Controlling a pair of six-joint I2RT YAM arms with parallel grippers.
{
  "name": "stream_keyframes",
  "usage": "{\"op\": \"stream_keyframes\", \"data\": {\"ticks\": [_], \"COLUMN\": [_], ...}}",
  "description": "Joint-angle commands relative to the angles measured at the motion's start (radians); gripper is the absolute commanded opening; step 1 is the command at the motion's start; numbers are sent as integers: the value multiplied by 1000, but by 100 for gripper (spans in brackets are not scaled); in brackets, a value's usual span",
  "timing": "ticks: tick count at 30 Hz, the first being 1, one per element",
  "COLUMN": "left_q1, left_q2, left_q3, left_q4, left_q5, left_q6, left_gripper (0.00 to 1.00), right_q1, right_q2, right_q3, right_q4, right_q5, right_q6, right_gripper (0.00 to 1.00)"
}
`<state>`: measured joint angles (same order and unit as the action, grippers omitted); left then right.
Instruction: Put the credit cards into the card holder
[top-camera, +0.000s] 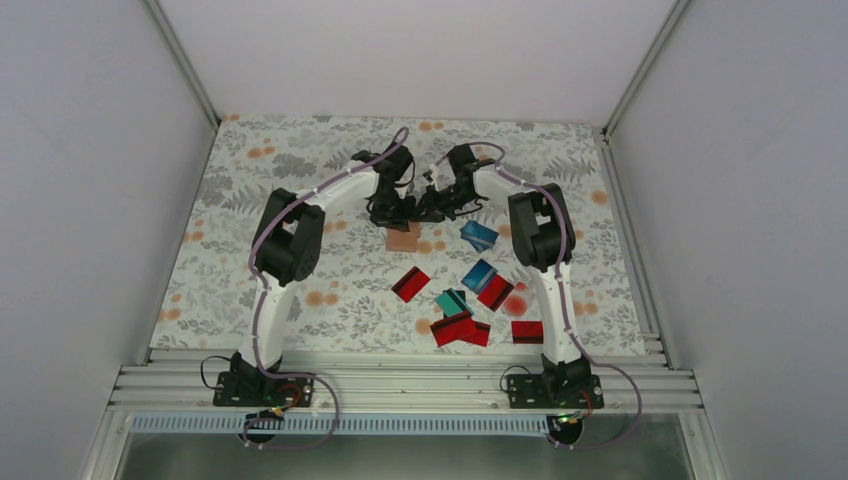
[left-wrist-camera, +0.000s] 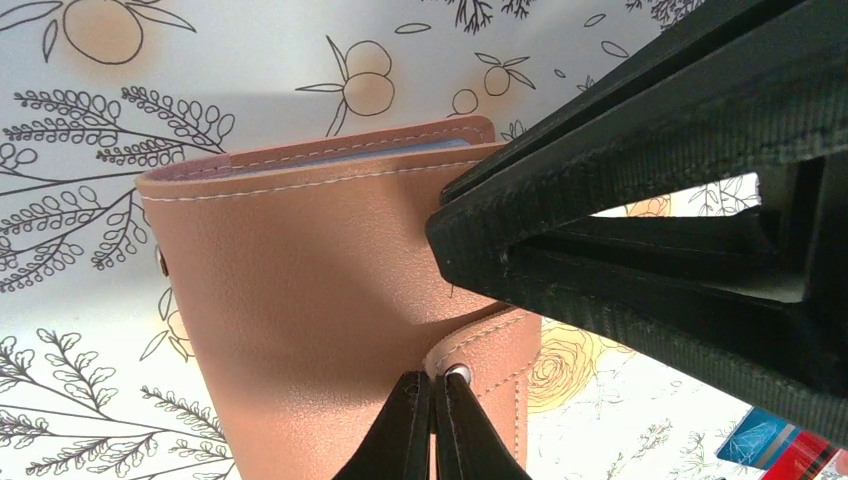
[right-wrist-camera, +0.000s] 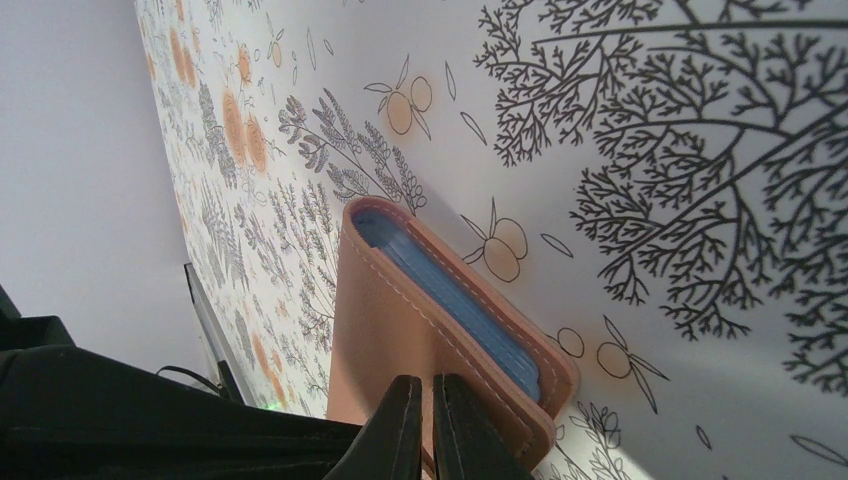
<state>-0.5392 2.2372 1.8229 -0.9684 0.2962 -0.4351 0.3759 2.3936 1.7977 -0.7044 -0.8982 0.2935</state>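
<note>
Left wrist view: my left gripper (left-wrist-camera: 434, 392) is pinched tight on the card holder (left-wrist-camera: 300, 290) at its snap strap, and my right gripper (right-wrist-camera: 425, 395) clamps the cover edge. The holder sits far-middle on the table (top-camera: 300, 170). Loose credit cards (top-camera: 411, 284) lie nearer the bases.

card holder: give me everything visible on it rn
The card holder is a tan leather-look folded sleeve, pale stitching along the edges, a metal stud on one side, a snap strap. Blue leaves or cards show at its open edge. It is at the far middle of the table. The jaws of the left gripper are shut on the strap, those of the right gripper on its cover. Lifted or resting: cannot tell.
</note>
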Motion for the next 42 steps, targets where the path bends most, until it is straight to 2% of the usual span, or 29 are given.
{"op": "stream_keyframes", "data": {"ticks": [1, 11, 32, 42], "left_q1": [3, 3, -31, -68], "left_q2": [-3, 23, 97, 104], "left_q3": [-12, -7, -14, -97], "left_q4": [-9, -5, -47, -43], "left_q5": [-5, -17, -141, -212], "left_q6": [-4, 4, 19, 4], "left_gripper": [2, 2, 2, 2], "right_q1": [18, 18, 18, 18], "right_q2": [71, 72, 81, 77], "right_q3": [-25, -26, -14, -1], "right_q4": [-61, -61, -56, -55], "right_q5": [90, 90, 78, 73], "right_q6": [-16, -15, -14, -7], "right_gripper": [4, 4, 4, 4]}}
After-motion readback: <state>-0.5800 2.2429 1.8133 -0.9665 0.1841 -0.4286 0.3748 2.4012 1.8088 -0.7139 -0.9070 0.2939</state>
